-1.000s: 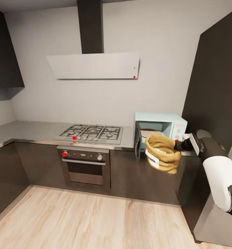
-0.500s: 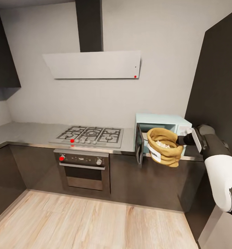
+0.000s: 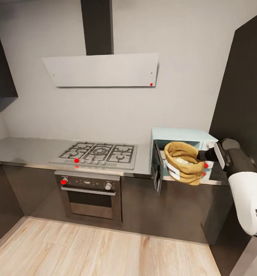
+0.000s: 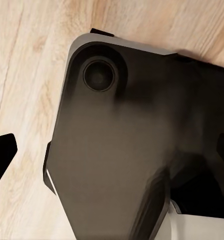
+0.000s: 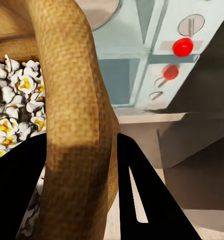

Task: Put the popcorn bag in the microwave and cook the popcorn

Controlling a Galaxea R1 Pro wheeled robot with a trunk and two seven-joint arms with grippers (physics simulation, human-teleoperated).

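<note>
Past the hob (image 3: pixel 98 152), the microwave (image 3: pixel 182 136) stands door open on the desk (image 3: pixel 25 149). Before its opening hangs the bag (image 3: pixel 183 163), a soft, light sack that slumps. The right gripper (image 5: pixel 81 165) has its jaws closed on the rolled rim, the firmest hold. Popcorn (image 5: pixel 9 102) inside looks loose, so I would keep it upright.
</note>
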